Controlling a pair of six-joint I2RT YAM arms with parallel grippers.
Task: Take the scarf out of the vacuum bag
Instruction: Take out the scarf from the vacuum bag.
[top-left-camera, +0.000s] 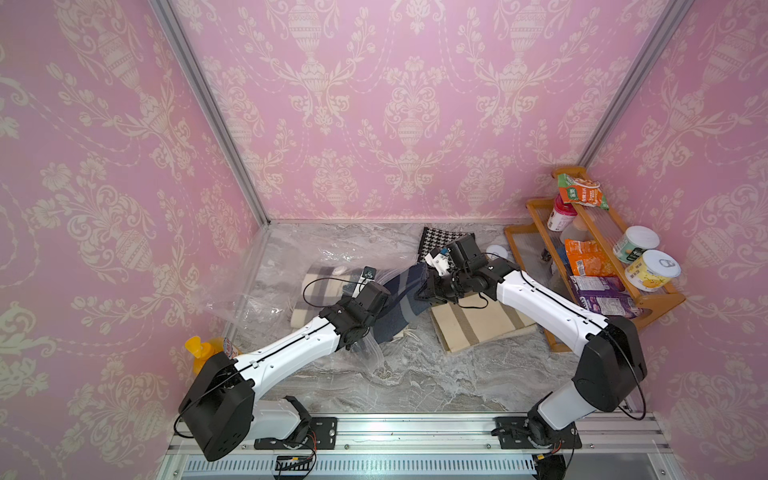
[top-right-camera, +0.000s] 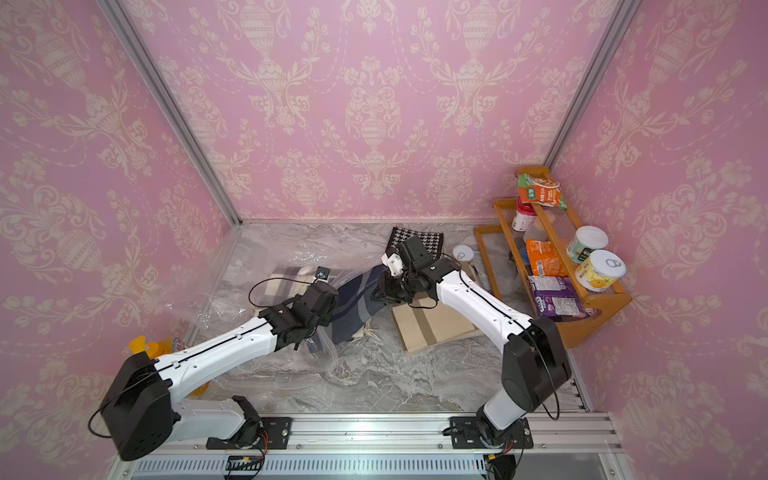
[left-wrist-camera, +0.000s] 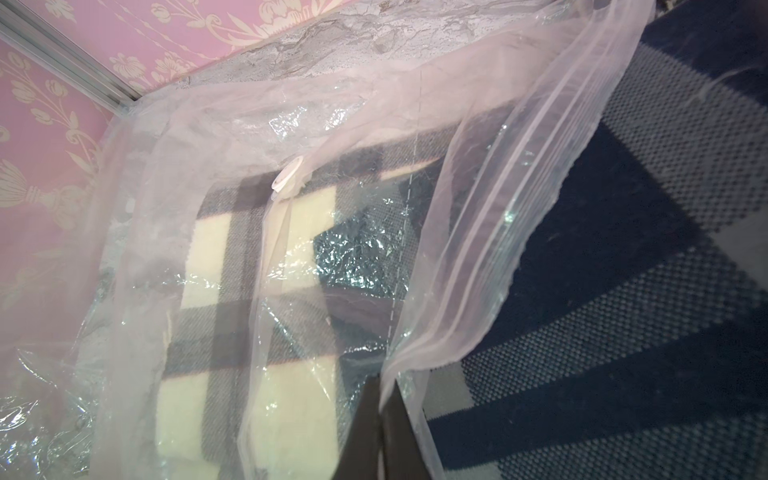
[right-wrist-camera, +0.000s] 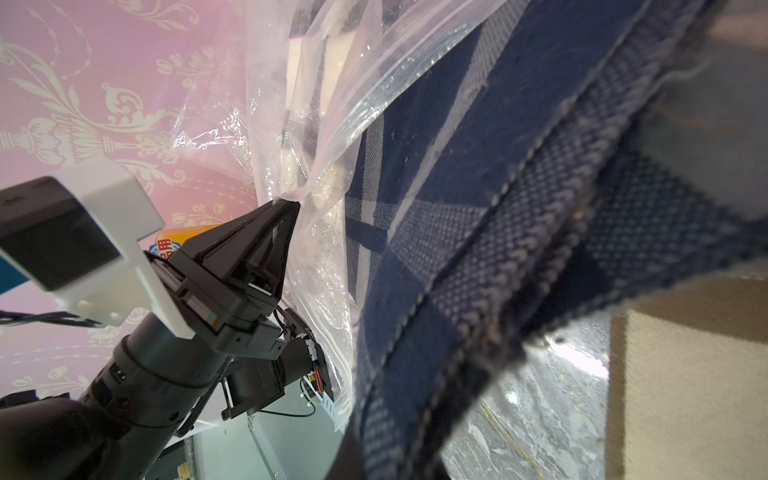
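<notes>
Marble tabletop (top-left-camera: 415, 374), pink damask walls. The vacuum bag (top-left-camera: 249, 286) lies crumpled left of centre; a navy scarf (top-left-camera: 401, 299) hangs half out of its mouth — your right hand (top-left-camera: 420, 295) is clenched on it. Your left hand (right-wrist-camera: 291, 203) pinches the bag's zip edge. A plaid scarf (left-wrist-camera: 232, 266) lies inside the bag.

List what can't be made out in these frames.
- Right gripper tips: its own wrist hides them in both top views, and the navy scarf covers them in the right wrist view.
- Scarf's end inside the bag: blurred by crinkled plastic in the left wrist view, and the left arm covers it in both top views.
- Labels on the rack: too small in both top views.
- Yellow bottle: mostly behind the left arm.
</notes>
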